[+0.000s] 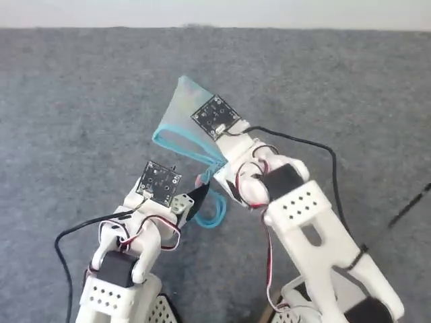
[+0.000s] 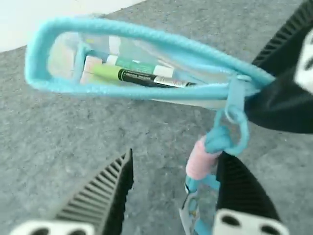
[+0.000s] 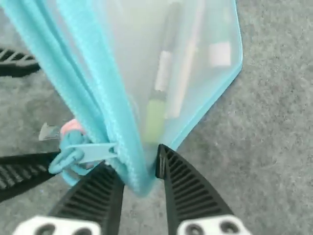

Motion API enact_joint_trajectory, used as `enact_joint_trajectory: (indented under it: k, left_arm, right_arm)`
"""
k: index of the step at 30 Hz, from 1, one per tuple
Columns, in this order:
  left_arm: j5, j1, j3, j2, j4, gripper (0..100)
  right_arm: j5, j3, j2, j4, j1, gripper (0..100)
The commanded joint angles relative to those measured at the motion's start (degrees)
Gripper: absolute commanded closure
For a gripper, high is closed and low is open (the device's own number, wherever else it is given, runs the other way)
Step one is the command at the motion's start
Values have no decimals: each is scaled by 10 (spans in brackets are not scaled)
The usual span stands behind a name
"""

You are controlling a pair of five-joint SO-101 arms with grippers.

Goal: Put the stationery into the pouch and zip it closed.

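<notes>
A translucent pouch [image 1: 185, 111] with a light-blue zip rim [image 2: 146, 36] is held up off the grey mat, its mouth open. Inside lie a green marker [image 2: 132, 76] and other pens, which show through the wall [image 3: 156, 107]. My right gripper [image 3: 137, 164] is shut on the pouch's end by the zip, and also appears in the high view [image 1: 219, 168]. The zip pull [image 2: 234, 98] carries a blue cord loop [image 1: 214, 208] and a pink charm [image 2: 199, 160]. My left gripper [image 2: 173, 164] is open, with the charm hanging between its fingers, close to one finger [image 2: 239, 186].
Grey felt mat [image 1: 81, 101] covers the table on all sides, with free room to the left and far side. Black cables [image 1: 316, 145] trail from both arms. A pale wall [image 1: 215, 13] runs along the far edge.
</notes>
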Motion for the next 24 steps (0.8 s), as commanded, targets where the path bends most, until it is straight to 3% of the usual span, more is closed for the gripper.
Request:
enact_joint_trajectory:
  k: [1, 5, 12, 17, 24]
  left_arm:
    - [-7, 20, 4, -5, -25, 759]
    - [-8, 44, 20, -8, -41, 785]
    - [-34, 25, 16, -9, -41, 896]
    - [-37, -38, 2, -9, -40, 990]
    - [-16, -64, 0, -9, -40, 989]
  right_arm:
    - [-5, -7, -47, 19, -21, 991]
    - [-4, -4, -52, 24, -36, 991]
    - [23, 28, -30, 3, -30, 991]
    - [41, 46, 16, -38, 36, 991]
    - [51, 45, 84, -82, 99, 992]
